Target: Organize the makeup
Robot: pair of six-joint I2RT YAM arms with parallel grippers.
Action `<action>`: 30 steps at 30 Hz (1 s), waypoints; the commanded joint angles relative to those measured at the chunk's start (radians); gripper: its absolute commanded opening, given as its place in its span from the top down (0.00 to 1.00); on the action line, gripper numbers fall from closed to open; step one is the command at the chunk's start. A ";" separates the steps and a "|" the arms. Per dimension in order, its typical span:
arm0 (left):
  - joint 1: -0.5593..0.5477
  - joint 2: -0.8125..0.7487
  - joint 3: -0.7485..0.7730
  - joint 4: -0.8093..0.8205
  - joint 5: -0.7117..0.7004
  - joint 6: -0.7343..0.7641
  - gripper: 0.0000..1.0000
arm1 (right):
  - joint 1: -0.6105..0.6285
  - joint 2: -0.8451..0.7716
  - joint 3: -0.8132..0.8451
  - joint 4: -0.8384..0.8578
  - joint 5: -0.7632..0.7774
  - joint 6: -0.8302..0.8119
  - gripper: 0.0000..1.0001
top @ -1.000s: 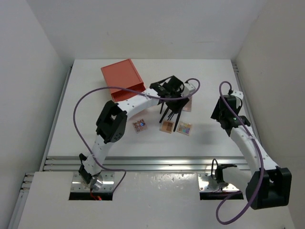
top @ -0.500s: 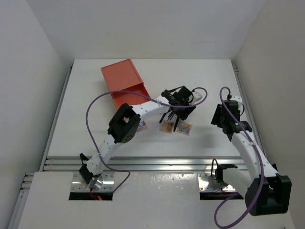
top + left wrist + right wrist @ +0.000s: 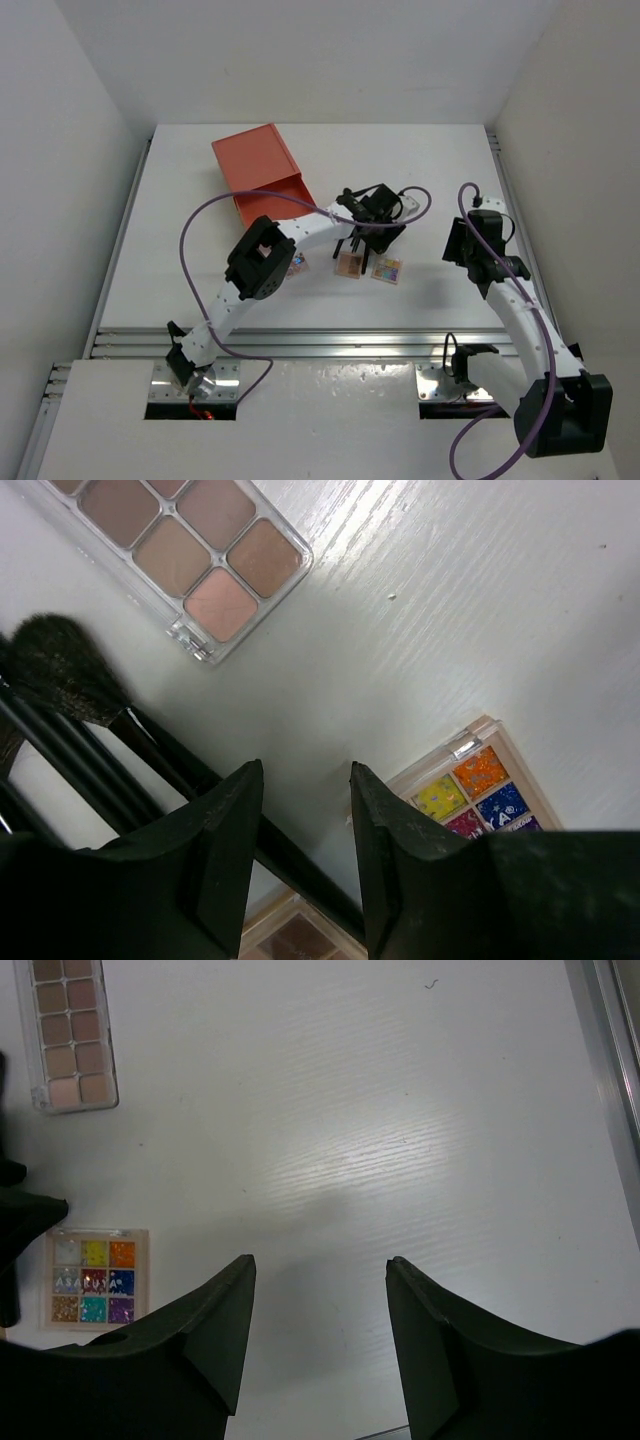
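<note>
**Left hand low over the brushes, right hand over bare surface**

I have the left hand (image 3: 305, 780) down near the middle of the surface (image 3: 190, 260). Its fingers stand partly apart with a narrow gap. One black brush handle (image 3: 300, 870) runs diagonally under that gap, and I cannot tell whether either finger touches it; nothing looks clamped.

The other brushes (image 3: 70, 680) fan away on the left of that wrist view. The long palette (image 3: 190, 550) lies just past them, clear of the fingertips. The multicoloured palette (image 3: 480, 790) crowds the other finger's side, so room there is tight.

From above, a brownish palette (image 3: 349, 265) and a further small palette (image 3: 296, 262) lie nearer me. The orange box (image 3: 258, 165) sits far back on the left.

My right hand (image 3: 320, 1260) is partly open and empty. Bare surface stretches from it to the railed right edge (image 3: 610, 1060).
</note>
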 commanded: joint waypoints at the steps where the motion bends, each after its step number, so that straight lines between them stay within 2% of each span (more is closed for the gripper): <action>1: 0.008 -0.088 -0.010 0.006 -0.007 0.003 0.54 | -0.006 -0.007 0.012 0.038 -0.023 -0.030 0.45; 5: -0.015 -0.129 0.001 0.006 -0.027 0.043 0.54 | -0.006 0.004 0.011 0.051 -0.043 -0.038 0.45; 13: -0.006 -0.151 0.009 0.006 -0.089 0.031 0.54 | -0.003 0.016 0.018 0.051 -0.051 -0.050 0.46; 30: 0.025 -0.053 -0.056 0.006 -0.047 -0.010 0.54 | -0.005 0.006 0.011 0.049 -0.049 -0.075 0.46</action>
